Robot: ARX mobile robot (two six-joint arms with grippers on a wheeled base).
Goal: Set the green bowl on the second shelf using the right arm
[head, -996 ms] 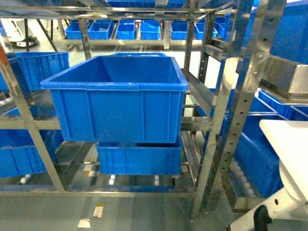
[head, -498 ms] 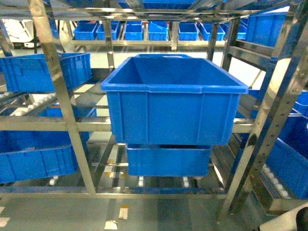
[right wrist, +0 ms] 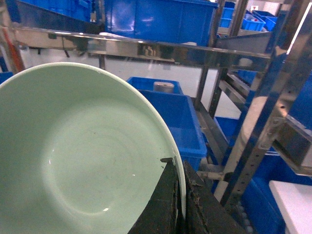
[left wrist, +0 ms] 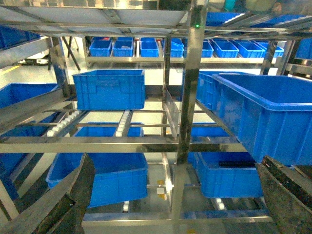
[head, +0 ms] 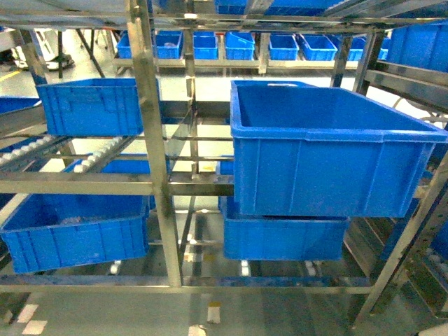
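Observation:
The green bowl [right wrist: 73, 161], pale mint and glossy, fills the left half of the right wrist view, tilted with its hollow facing the camera. My right gripper [right wrist: 178, 168] is shut on its rim, one black finger inside the bowl and one outside. In the left wrist view my left gripper [left wrist: 175, 163] is open and holds nothing; its dark fingers [left wrist: 73, 195] frame the lower corners. Neither gripper nor the bowl shows in the head view. The steel rack [head: 150, 140] faces me with several shelf levels.
A large blue crate [head: 329, 154] sits at mid level on the right, over a smaller one [head: 283, 238]. More blue crates stand at left [head: 91, 105], lower left [head: 77, 238] and along the back row [head: 238, 45]. Steel posts [right wrist: 258, 122] stand close on the bowl's right.
The head view has swung left: the large blue crate has slid from left of centre to the right side, and the white robot part at the lower right has left the view.

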